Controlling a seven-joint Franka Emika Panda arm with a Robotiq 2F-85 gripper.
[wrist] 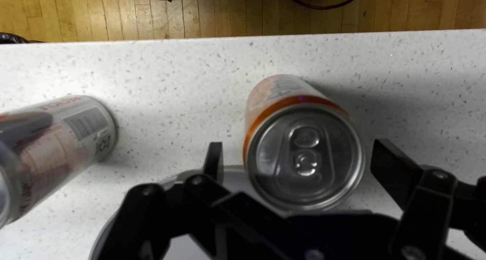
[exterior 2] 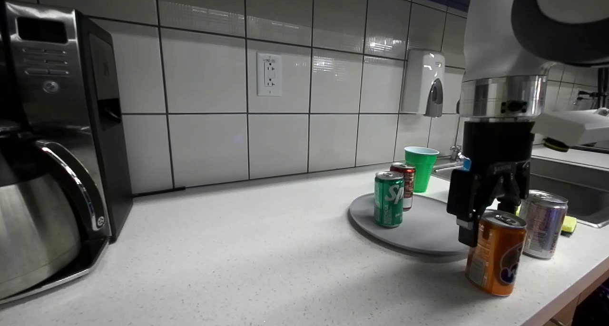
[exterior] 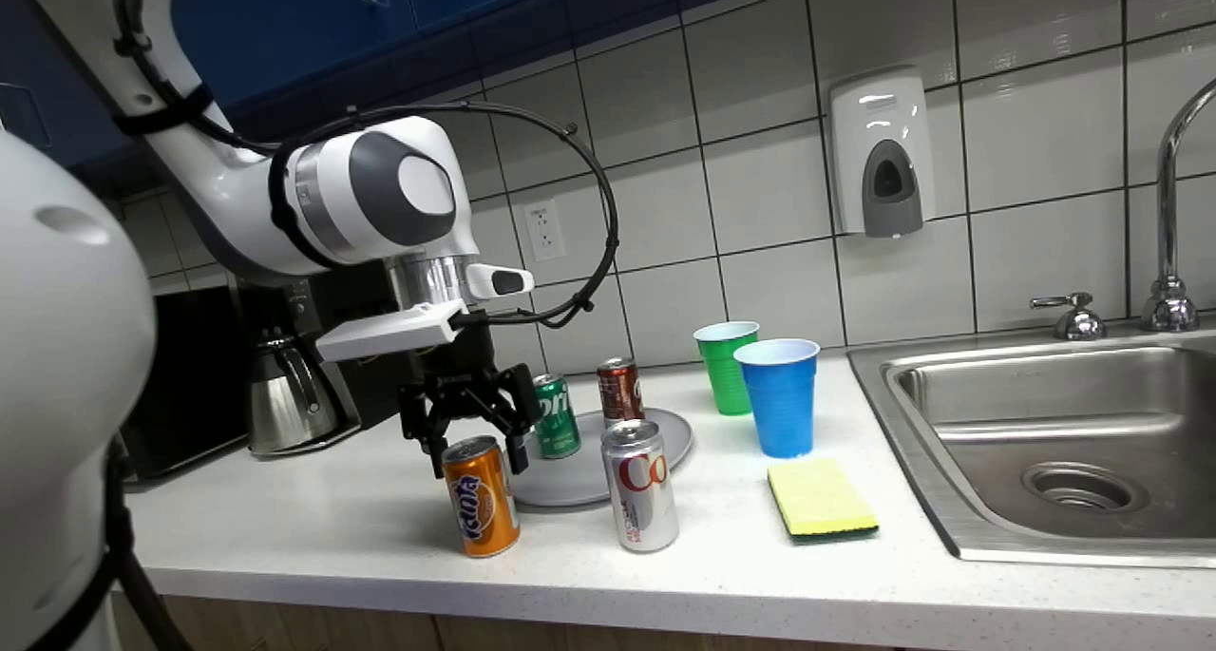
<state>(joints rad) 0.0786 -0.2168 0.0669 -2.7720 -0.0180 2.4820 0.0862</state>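
I could read "Fanta" on the orange can, "Sp" on the green can and a red "Co" on the silver can; in the wrist view, that last bore "RECYCLE", upside down.

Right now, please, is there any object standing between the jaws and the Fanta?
Nothing visible stands between them: in the wrist view, the open jaws are on either side of the Fanta, near its top. The silver can stands off to one side, outside the jaws.
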